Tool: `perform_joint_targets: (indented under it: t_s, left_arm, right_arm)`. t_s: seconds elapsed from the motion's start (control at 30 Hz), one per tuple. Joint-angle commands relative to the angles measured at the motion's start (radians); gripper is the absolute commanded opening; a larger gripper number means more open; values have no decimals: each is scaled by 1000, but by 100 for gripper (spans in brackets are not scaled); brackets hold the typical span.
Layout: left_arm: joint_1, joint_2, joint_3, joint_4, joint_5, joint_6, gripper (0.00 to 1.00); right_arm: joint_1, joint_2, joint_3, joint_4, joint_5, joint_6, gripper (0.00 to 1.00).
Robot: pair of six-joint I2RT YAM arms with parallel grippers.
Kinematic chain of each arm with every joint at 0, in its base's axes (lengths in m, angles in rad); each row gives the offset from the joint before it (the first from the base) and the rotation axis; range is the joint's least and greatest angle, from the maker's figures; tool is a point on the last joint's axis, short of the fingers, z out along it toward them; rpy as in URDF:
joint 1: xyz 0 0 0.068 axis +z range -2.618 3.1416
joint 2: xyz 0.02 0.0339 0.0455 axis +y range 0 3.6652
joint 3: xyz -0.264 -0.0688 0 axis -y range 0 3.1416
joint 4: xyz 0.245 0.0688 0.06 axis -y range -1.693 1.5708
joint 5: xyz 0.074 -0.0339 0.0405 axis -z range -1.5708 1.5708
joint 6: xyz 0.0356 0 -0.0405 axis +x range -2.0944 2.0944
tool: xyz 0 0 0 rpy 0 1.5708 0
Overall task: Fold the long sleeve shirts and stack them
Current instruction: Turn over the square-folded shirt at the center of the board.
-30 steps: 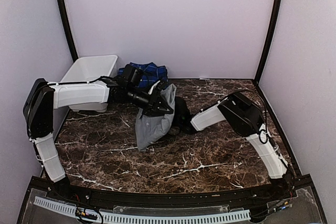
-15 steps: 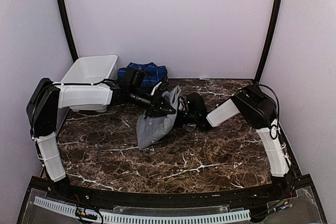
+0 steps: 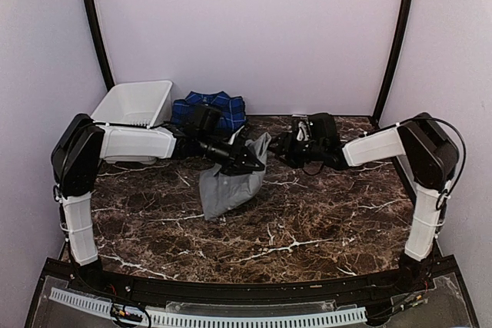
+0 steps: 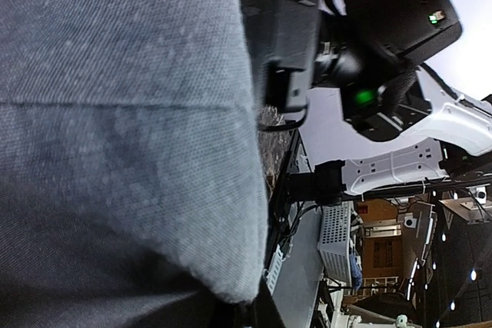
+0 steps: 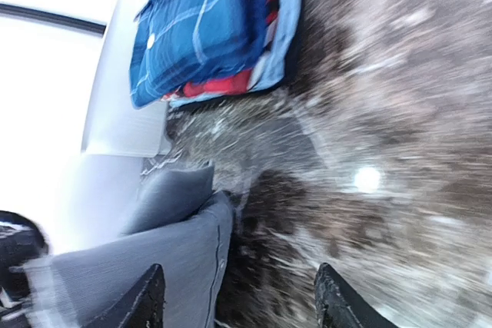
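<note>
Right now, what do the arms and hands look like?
Left arm and right arm: white shells, black joints. Left hand and right hand: black. A black cable loops at the right elbow; a green light glows near that wrist.

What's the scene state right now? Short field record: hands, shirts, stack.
left hand: shut on the grey shirt, holding its upper edge above the table
right hand: open, nothing between its fingers, close to the grey shirt
grey shirt: partly folded, lower part resting on the table
plaid shirt: at the back edge, lying on top of the red-edged shirt
basket: white, back left, beside the plaid shirt
status: grey shirt not yet fully folded or stacked
</note>
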Motion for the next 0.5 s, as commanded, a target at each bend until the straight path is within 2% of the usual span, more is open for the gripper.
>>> perform_joint_targets:
  t_s: [0.0,0.03,0.07,0.1,0.13,0.23,0.33,0.47]
  left_arm:
    - [-60,100,125,27,-66,-16,5]
    - [-74,152,156,2,-93,-8,10]
    - [-101,179,235,-65,-164,14,23]
    - [-114,229,277,-102,-195,23,27]
    - [-135,247,339,-146,-243,30,36]
    - [-149,262,383,-149,-320,0,52]
    - [-145,221,383,-199,-399,20,57]
    - [-102,73,270,-218,-497,6,58]
  right_arm:
    - [-66,-159,-79,-172,77,-139,65]
    - [-79,-194,-94,-205,94,-160,66]
    - [-89,-225,-108,-237,109,-180,68]
    - [-97,-259,-121,-264,125,-200,69]
    - [-99,-287,-131,-292,141,-216,70]
    - [-98,-345,-150,-358,165,-254,72]
    - [-92,-366,-185,-381,178,-273,73]
    - [-52,-338,-185,-415,212,-314,74]
